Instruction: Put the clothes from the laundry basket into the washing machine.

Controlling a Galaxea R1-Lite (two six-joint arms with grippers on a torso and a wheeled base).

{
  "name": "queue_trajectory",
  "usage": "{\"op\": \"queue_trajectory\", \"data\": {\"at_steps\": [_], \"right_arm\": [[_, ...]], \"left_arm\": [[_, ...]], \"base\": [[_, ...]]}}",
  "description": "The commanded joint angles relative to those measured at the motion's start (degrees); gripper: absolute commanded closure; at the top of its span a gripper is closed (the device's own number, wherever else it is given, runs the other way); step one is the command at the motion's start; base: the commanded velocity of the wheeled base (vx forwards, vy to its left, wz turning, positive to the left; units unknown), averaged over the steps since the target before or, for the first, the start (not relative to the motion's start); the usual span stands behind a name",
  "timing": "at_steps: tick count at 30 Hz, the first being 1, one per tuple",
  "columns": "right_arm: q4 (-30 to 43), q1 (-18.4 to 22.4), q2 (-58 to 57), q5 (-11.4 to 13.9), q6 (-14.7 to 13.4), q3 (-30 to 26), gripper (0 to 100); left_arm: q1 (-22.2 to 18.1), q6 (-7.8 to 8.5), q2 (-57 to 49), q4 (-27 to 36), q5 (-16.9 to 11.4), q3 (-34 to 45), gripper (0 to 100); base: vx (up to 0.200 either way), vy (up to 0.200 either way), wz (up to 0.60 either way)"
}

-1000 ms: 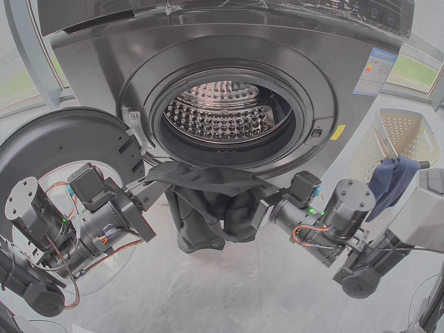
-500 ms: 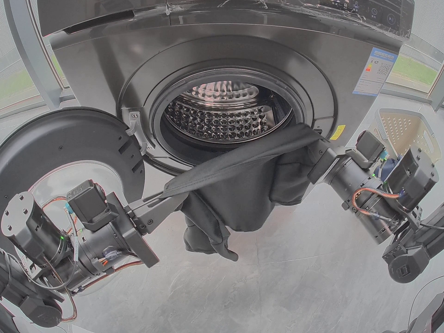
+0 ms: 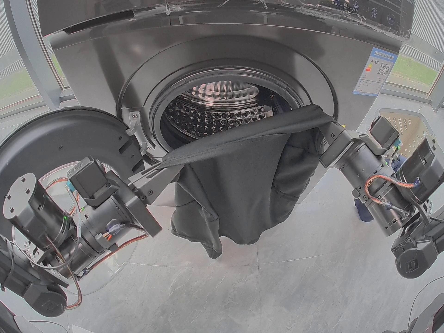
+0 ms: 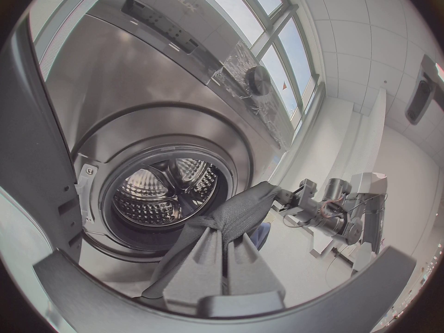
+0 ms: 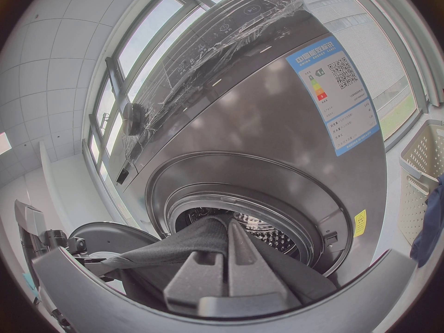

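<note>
Now, head view. My left gripper (image 3: pixel 162 169) is clenched on one end of a black garment (image 3: pixel 240 181), low, just in front of the open door (image 3: pixel 60 139). My right gripper (image 3: pixel 329 128) is clenched on the other end, higher, at the right rim of the washer (image 3: pixel 222 47) opening. The garment's top edge runs taut between the two, slanting up to the right across the lower part of the opening. The rest hangs in folds in front of the washer, off the floor and outside the drum (image 3: pixel 217 112). A basket (image 3: pixel 407 121) stands on the floor to the right of the washer, behind my right arm. A blue cloth (image 3: pixel 363 211) shows under that arm.

Left wrist view. The fingers (image 4: pixel 245 260) are closed with black fabric pinched between them. The garment (image 4: pixel 240 213) stretches away to the right gripper (image 4: pixel 282 196), well apart from mine. The drum (image 4: pixel 162 193) lies open beyond it.

Right wrist view. The right gripper (image 5: pixel 224 246) is closed on the fabric. The garment (image 5: pixel 185 246) leads off toward the door (image 5: pixel 111 237), crossing in front of the drum (image 5: pixel 266 232). The basket (image 5: pixel 418 163) stands beside the washer (image 5: pixel 259 130), with the blue cloth (image 5: pixel 430 227) hanging at its edge.
</note>
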State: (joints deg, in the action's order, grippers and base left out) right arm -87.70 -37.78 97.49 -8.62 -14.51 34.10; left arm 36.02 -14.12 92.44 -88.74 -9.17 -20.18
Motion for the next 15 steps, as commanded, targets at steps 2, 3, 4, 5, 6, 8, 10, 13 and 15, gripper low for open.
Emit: {"op": "queue_trajectory", "data": {"at_steps": [2,3,4,5,6,8,10,13,15], "right_arm": [[-0.46,-0.19,0.07,0.01,0.0,-0.35,100],[-0.54,-0.28,0.07,0.01,0.0,-0.35,100],[-0.54,-0.37,0.16,0.01,0.0,-0.43,100],[-0.54,-0.37,0.16,0.01,-0.08,-0.52,100],[-0.54,-0.37,0.16,0.01,-0.08,-0.52,100],[-0.54,-0.19,0.33,0.01,-0.08,-0.7,100],[-0.54,-0.19,0.25,0.01,-0.08,-0.79,100],[-0.28,-0.1,0.25,0.01,0.0,-1.14,100],[-0.19,0.25,0.25,0.09,0.09,-2.19,100]], "left_arm": [[-1.66,1.37,2.48,-0.03,-0.06,-0.39,100],[-1.66,1.72,2.48,-0.03,-0.15,-0.22,100],[-1.57,1.99,2.39,-0.12,-0.24,-0.13,100],[-1.48,2.08,2.3,-0.12,-0.24,-0.13,100],[-1.48,2.08,2.3,-0.12,-0.24,-0.13,100],[-1.83,2.16,1.95,-0.03,-0.15,-0.83,100],[-2.01,2.16,1.78,-0.03,0.2,-2.15,100],[-2.36,2.08,1.69,-0.03,0.29,-3.99,100],[-3.15,3.13,1.34,-0.12,0.55,-5.4,100]], "base": [[0.0,0.0,0.0],[0.0,0.0,0.0],[0.0,0.0,0.0],[0.0,0.0,0.0],[0.0,0.0,0.0],[0.0,0.0,0.0],[0.0,0.0,0.0],[0.0,0.0,0.0],[0.0,0.0,0.0]]}}
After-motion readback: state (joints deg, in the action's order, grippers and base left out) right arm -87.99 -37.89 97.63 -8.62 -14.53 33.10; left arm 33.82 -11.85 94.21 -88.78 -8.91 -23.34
